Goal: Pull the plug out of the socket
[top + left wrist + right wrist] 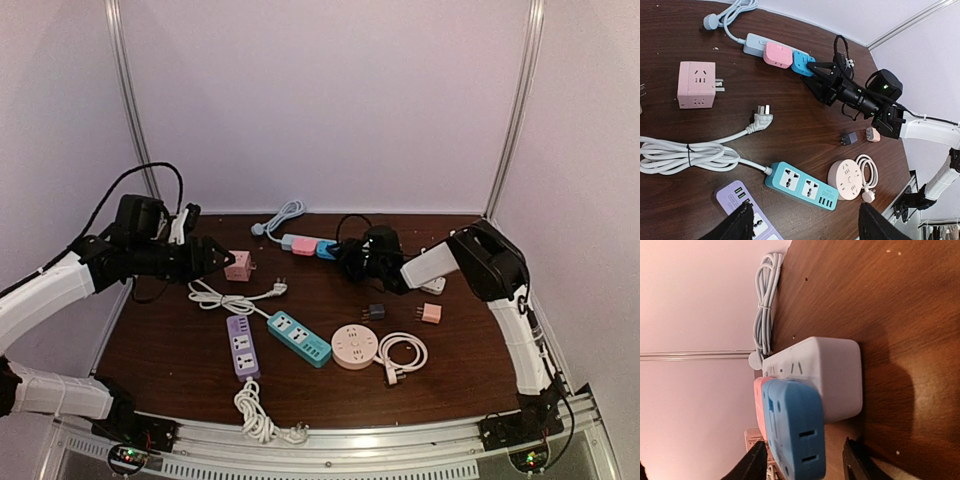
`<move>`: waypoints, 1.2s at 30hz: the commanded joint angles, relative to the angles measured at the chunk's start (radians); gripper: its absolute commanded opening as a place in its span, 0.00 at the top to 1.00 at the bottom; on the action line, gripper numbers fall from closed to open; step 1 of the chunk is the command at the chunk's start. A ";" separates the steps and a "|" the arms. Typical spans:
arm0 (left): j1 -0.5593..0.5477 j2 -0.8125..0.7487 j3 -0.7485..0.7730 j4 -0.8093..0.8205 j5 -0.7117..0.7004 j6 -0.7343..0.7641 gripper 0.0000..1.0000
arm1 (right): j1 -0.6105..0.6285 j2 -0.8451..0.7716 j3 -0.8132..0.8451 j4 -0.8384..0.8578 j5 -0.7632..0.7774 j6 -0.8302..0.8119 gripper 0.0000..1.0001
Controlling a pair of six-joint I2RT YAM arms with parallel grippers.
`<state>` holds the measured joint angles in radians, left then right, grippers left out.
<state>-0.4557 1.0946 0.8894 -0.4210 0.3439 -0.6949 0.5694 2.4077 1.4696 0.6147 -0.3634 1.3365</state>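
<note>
**A:** How far along was it? Start on the left.

**B:** The left pincer [212,256] hung above the left side of the surface [170,350], jaws spread wide with nothing between them. It was near a pink cube adapter [238,265] but not touching it. I'd say that arm had no part in the job so far.

**A:** And the socket?

**B:** A pale power strip [754,45] lay at the back of the surface. A pink plug [777,54] and, just right of it, a blue plug [802,63] were both pushed into it. The blue plug sat flush against the strip, so nothing had been pulled out.

**A:** The right arm, then?

**B:** The right pincer [350,258] was at the blue plug, one finger on either side. The jaws were parted wider than the plug. A gap showed on one side, and on the other I couldn't tell if the finger touched.

**A:** So it held nothing?

**B:** That was my reading. The reach looked done, while closing on the plug and drawing it out of the strip were left.
</note>
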 commanded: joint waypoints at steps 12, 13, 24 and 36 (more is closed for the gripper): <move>-0.047 0.051 -0.003 0.094 0.000 -0.039 0.27 | -0.031 0.048 -0.017 0.195 -0.060 0.194 0.90; -0.051 0.060 -0.003 0.106 0.001 -0.042 0.27 | -0.031 0.034 -0.039 0.207 -0.065 0.199 0.93; -0.150 0.259 0.075 0.225 0.009 -0.063 0.27 | -0.005 -0.119 -0.384 0.460 -0.140 0.300 1.00; -0.214 0.563 0.239 0.382 0.052 -0.138 0.31 | 0.070 -0.234 -0.722 0.687 -0.114 0.367 1.00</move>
<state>-0.6643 1.5814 1.0897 -0.1585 0.3714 -0.7780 0.6067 2.2086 0.8211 1.2415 -0.4496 1.6798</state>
